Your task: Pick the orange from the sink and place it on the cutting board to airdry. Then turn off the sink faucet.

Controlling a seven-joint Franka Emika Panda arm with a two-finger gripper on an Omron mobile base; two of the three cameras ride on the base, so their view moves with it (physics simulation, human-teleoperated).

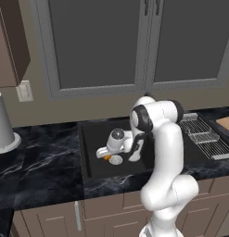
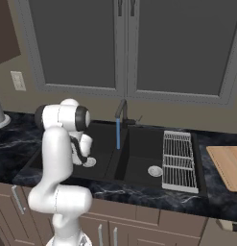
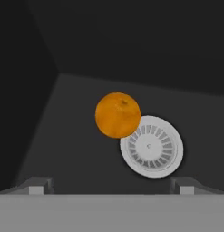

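- The orange (image 3: 117,114) sits on the floor of the sink (image 1: 88,152), touching the edge of the round silver drain (image 3: 152,146).
- The claw (image 3: 111,186) hangs just above it, wide open and holding nothing.
- The orange lies ahead of the claw, about midway between its two tips.
- The claw likely needs to go forward and down.

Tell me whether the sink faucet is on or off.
On. In the right base view a blue water stream falls from the sink faucet spout into the sink.
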